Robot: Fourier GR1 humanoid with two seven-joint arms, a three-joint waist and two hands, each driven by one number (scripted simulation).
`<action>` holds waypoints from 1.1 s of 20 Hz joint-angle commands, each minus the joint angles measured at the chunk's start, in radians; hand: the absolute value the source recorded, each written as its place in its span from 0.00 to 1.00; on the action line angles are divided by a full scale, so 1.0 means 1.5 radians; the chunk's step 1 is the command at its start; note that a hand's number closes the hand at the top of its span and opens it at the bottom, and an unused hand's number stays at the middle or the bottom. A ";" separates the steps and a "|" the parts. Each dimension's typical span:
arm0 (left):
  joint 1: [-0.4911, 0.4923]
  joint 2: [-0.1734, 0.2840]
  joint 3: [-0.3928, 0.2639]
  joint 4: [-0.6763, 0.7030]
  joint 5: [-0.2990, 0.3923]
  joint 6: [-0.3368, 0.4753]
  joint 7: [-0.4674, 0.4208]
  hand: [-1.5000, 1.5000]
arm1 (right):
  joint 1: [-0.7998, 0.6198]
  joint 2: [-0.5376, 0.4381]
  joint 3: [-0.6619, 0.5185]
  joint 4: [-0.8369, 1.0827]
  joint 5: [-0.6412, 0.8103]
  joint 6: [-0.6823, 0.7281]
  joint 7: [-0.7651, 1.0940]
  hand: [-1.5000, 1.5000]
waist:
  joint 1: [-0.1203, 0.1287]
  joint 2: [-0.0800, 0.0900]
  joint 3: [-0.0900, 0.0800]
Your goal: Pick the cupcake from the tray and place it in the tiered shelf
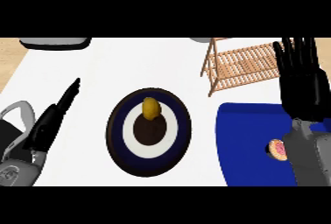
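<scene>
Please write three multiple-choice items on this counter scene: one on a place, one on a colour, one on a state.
1. Where does the cupcake lie?
A. on the plate
B. on the tray
C. in the shelf

2. What colour is the tray?
A. blue
B. red
C. green

3. How is the right hand?
A. curled round the cupcake
B. shut in a fist
C. open, fingers straight

Answers:
1 B: the cupcake sits on the tray, partly hidden by the right forearm.
2 A: the tray is plainly blue.
3 C: the right hand's fingers point straight up beside the shelf and hold nothing.
</scene>
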 commanded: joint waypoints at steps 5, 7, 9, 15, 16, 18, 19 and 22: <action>-0.004 -0.088 0.009 0.000 0.033 0.026 -0.013 0.50 | 0.029 -0.199 0.029 0.102 -0.052 0.335 0.072 0.00 | 0.005 0.014 0.011; -0.008 -0.101 0.003 -0.011 0.044 0.023 -0.006 0.50 | 0.077 0.012 -0.014 0.142 -0.243 0.226 0.102 0.00 | -0.002 0.039 0.030; -0.007 -0.098 0.009 -0.006 0.047 0.025 0.003 0.50 | 0.058 -0.273 0.019 0.112 0.087 0.245 0.062 1.00 | -0.018 0.018 -0.005; -0.013 -0.162 -0.024 0.007 0.039 0.041 0.011 0.50 | 0.124 -0.199 -0.054 0.364 0.144 0.226 -0.253 0.00 | 0.006 0.014 0.014; -0.016 -0.163 -0.021 0.009 0.038 0.039 0.003 0.50 | 0.095 -0.213 -0.094 0.414 0.096 0.268 -0.271 0.00 | 0.008 0.013 0.014; -0.011 -0.159 -0.015 0.000 0.032 0.041 0.011 0.50 | 0.074 -0.227 -0.113 0.482 0.073 0.344 -0.325 0.00 | 0.009 0.010 0.013; -0.052 -0.149 0.001 0.026 0.049 0.014 0.022 0.50 | 0.050 -0.224 -0.107 0.529 0.076 0.378 -0.353 0.00 | 0.013 0.015 0.014; -0.031 -0.152 0.009 0.029 0.046 0.013 0.002 0.50 | 0.060 -0.297 -0.073 0.521 0.095 0.524 -0.352 0.00 | 0.004 0.008 0.012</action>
